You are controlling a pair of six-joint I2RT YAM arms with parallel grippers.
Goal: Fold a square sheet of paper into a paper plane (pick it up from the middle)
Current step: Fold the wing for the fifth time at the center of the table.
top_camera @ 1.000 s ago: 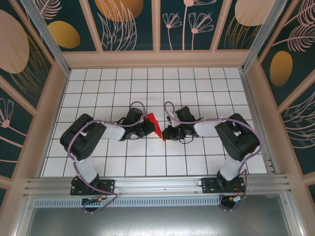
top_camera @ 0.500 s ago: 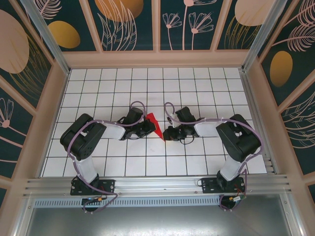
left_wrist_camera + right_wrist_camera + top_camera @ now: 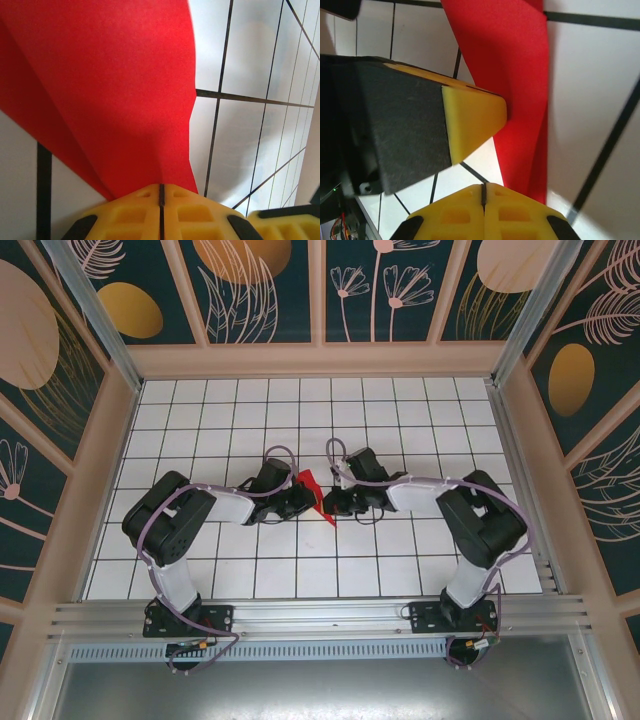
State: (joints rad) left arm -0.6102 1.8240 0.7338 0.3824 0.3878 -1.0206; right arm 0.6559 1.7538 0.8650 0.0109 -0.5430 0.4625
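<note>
Two pairs of yellow fingertips are pressed tight together. Those of the left gripper [image 3: 161, 199] pinch the folded red paper [image 3: 110, 90], which fans out past the frame edges. Those of the right gripper [image 3: 484, 196] meet just beside the paper's narrow strip, and whether they catch it is hidden. From above, the paper lies between both grippers at mid-table [image 3: 300, 410], partly masked.

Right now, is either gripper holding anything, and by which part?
The left gripper pinches the red paper at its narrow folded end. The right gripper is shut, with the paper running close beside it; whether it grips the paper cannot be told.
</note>
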